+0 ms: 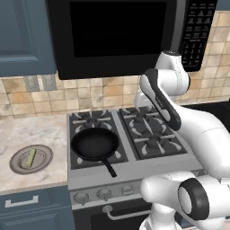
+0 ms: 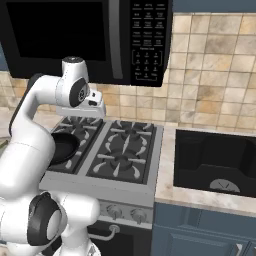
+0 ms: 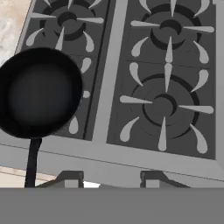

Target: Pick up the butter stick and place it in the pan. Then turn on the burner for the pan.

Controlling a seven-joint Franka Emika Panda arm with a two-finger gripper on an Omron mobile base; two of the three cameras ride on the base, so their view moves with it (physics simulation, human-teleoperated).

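First step, nothing picked up. Butter stick [image 1: 30, 158] lies on the grey plate [image 1: 17, 165] on the table, at 9 o'clock of the pan [image 1: 95, 144], which sits empty on the front-left burner [image 1: 117, 155]. Tool [image 3: 111, 178] hovers over the stove [image 3: 109, 78], fingers apart, holding nothing. Next it needs to swing toward 9 o'clock and drop onto the butter.

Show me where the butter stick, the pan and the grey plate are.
butter stick [image 1: 30, 158]: left base view, middle of the bar.
pan [image 1: 95, 144]: left base view, centre of its black bowl.
grey plate [image 1: 45, 158]: left base view, right side of its rim.
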